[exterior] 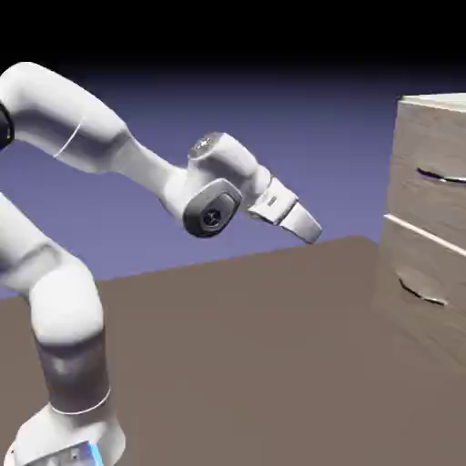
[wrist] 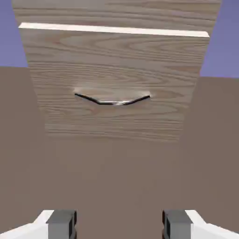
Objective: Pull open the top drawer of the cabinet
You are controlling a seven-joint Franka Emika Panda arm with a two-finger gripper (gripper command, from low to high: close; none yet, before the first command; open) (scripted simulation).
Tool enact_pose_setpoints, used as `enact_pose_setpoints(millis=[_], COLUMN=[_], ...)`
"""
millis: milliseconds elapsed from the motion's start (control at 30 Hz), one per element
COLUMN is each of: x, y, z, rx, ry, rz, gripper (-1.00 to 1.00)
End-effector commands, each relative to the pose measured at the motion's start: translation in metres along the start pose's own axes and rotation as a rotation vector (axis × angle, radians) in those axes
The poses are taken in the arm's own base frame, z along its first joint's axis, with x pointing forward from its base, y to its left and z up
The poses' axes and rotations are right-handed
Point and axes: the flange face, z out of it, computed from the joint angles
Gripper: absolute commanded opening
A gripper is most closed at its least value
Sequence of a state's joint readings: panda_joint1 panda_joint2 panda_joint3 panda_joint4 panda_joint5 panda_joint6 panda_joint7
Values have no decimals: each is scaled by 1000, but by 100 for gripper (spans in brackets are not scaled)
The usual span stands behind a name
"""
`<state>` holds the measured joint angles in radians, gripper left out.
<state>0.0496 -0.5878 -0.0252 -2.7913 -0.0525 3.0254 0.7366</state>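
The cabinet (exterior: 426,227) stands at the exterior view's right edge, pale wood-grain, with two stacked drawers. The top drawer (exterior: 435,146) is flush with the front, and its thin silver handle (exterior: 442,176) curves across it. My gripper (exterior: 312,231) hangs in the air well left of the cabinet, tilted down toward it and apart from it. In the hand view my gripper (wrist: 120,226) is open, its grey fingertips (wrist: 63,224) wide apart with nothing between them. Only a strip of the top drawer (wrist: 116,11) shows there.
The lower drawer (wrist: 114,79) fills the upper middle of the hand view, its handle (wrist: 112,100) centred, and its bottom edge meets the brown table (wrist: 116,177). The same lower drawer handle (exterior: 421,292) shows in the exterior view.
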Motion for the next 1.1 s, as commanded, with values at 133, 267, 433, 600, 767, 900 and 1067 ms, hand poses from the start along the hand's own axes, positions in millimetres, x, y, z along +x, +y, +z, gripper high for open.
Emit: enact_pose_setpoints(millis=[133, 267, 433, 600, 767, 900, 1067], x=[12, 22, 37, 58, 83, 108, 141], y=[-49, -77, -100, -110, -108, -102, -91], z=[-43, -80, -124, -163, -189, -199, -196], rx=[107, 180, 255, 309, 340, 348, 337], ry=[53, 113, 207, 315, 430, 520, 622], rz=[-227, -392, -571, -718, -832, -900, -964], gripper=[0, 0, 0, 0, 0, 0, 0])
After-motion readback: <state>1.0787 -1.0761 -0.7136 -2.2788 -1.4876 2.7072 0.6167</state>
